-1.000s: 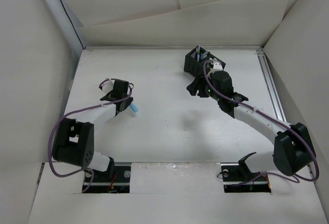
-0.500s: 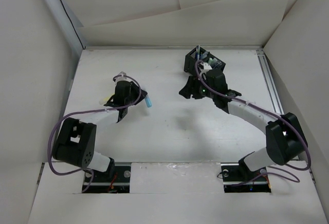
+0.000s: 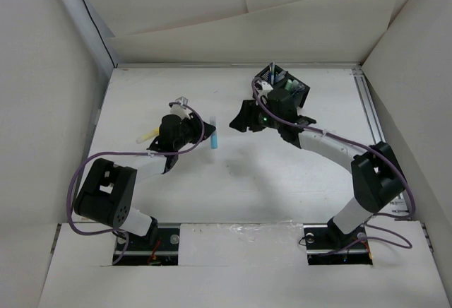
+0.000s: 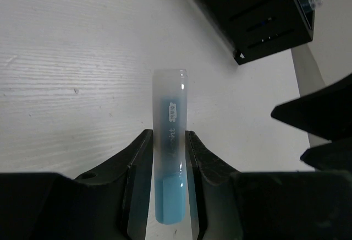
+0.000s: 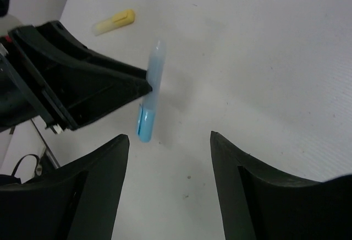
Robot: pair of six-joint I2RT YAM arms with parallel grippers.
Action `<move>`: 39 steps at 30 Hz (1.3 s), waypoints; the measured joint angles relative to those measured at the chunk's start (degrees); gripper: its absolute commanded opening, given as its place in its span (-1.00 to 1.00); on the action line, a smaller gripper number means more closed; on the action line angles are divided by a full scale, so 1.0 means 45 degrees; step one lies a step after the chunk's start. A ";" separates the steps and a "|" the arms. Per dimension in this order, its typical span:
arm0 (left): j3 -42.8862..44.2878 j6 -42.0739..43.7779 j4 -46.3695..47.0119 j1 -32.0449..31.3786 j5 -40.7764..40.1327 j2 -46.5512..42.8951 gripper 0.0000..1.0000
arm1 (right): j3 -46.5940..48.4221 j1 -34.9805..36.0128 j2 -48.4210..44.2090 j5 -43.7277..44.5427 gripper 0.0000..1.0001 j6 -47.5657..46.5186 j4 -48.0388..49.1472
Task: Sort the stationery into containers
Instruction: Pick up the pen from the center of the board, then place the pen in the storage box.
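My left gripper [image 3: 203, 135] is shut on a light-blue marker [image 3: 213, 133] and holds it above the table near the middle. In the left wrist view the marker [image 4: 170, 135] stands out past the tips of that gripper [image 4: 168, 136]. My right gripper [image 3: 241, 119] is open and empty, just right of the marker; its wrist view shows the gripper [image 5: 169, 138], the marker [image 5: 149, 99] and the left gripper [image 5: 82, 91]. The black organiser [image 3: 284, 82] stands at the back behind the right gripper, with items in it; it also shows in the left wrist view [image 4: 258, 14]. A pale yellow marker [image 3: 146, 136] lies left of the left gripper.
The yellow marker also shows in the right wrist view [image 5: 114, 22]. White walls ring the table, and a metal rail [image 3: 374, 124] runs along its right side. The right gripper's black fingers [image 4: 322, 121] show at the right edge of the left wrist view.
My left gripper has carried the light-blue marker right and up toward the table's middle. My right gripper has swung left, away from the organiser, toward the marker.
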 measured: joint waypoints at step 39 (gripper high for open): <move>-0.0369 0.0253 0.2050 -0.0175 0.3026 -0.0010 0.59 | 0.3293 0.0442 0.3706 0.0675 -1.00 0.1763 0.0204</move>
